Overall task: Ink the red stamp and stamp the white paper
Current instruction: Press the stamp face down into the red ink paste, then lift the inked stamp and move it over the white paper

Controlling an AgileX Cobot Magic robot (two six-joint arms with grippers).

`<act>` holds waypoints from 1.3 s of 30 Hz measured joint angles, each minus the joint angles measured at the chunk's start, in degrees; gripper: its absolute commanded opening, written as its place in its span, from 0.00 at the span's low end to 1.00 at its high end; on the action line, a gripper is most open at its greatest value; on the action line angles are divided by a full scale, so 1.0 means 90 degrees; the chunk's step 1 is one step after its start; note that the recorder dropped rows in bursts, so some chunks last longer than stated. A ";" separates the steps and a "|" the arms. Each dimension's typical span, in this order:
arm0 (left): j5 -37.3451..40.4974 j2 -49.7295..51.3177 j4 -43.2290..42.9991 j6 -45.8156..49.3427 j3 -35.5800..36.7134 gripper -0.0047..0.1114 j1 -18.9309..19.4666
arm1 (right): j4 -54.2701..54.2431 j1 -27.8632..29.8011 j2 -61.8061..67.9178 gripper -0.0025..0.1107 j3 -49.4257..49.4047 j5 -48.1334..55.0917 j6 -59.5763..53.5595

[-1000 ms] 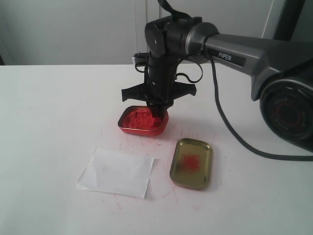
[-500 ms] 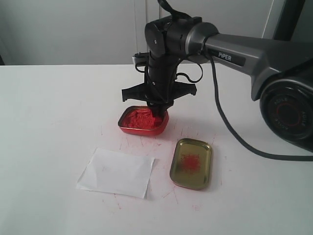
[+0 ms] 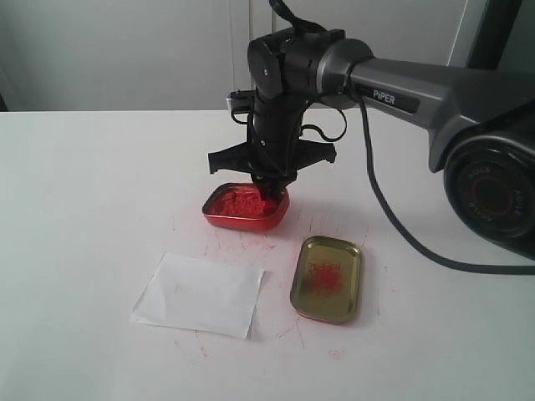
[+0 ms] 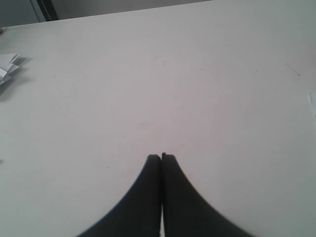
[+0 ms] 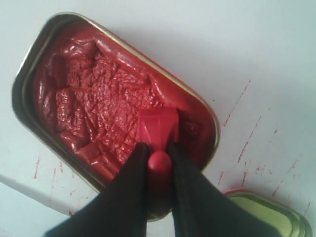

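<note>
right claw (image 5: 158, 148): clenched on red stamp (image 5: 157, 127) handle | stamp: base down in paste of red tin (image 3: 242, 221), frame centre | change: barely any over 1 second, so inking likely continues | white paper (image 3: 199, 294): lower left, no imprint visible | left claw (image 4: 161, 157): clenched, empty

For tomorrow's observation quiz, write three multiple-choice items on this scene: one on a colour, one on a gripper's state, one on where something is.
1. The lid is: A blue, B gold, C black.
2. The left gripper is: A open, B gripping the lid, C shut and empty.
3. The stamp is: A over the tin, B on the lid, C in the left gripper.
Answers: B, its rim shines gold; C, its jaws meet with nothing between; A, the right gripper holds it at the tin's red paste.
</note>
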State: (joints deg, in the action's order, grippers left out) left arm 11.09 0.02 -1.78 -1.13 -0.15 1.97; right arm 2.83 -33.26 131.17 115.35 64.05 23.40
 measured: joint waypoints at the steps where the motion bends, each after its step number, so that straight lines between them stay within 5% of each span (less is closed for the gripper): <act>1: 0.0000 0.0000 0.0000 0.0000 0.0000 0.04 0.0000 | 0.0000 0.0000 0.0011 0.02 0.0000 0.0045 0.0000; 28: 0.0000 0.0000 0.0000 0.0000 0.0000 0.04 0.0000 | 0.0455 0.0000 0.0081 0.02 0.0000 0.0182 -0.0071; 39: 0.0000 0.0000 0.0000 0.0000 0.0000 0.04 0.0370 | 0.0454 -0.0647 -0.0184 0.02 0.0000 0.0263 -0.0402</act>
State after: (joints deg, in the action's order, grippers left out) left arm 11.09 0.02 -1.78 -1.13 -0.15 5.30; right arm 6.92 -39.09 129.51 115.35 66.42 19.79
